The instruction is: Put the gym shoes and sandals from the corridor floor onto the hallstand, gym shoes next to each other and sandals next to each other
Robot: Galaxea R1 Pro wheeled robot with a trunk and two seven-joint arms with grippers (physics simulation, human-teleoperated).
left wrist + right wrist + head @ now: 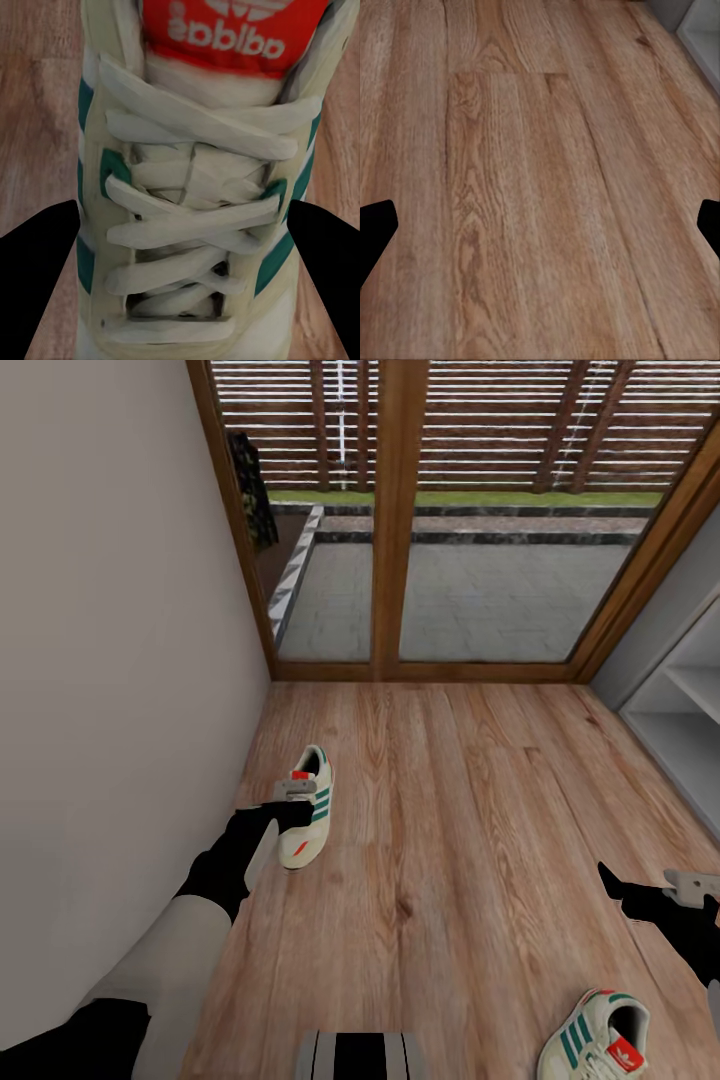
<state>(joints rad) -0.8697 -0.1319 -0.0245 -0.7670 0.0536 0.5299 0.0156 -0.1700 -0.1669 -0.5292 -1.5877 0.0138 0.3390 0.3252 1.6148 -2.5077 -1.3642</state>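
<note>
Left end effector (180, 225) straddles 1 gym shoe (308, 820), fingers apart.

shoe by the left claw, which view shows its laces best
The left wrist view: the shoe is seen close from above, laces and red tongue patch clear, between the left claw fingers. The head view shows that shoe whole but small on the floor, laces unreadable. The right wrist view gives just floor planks and a corner of the rack.
</note>
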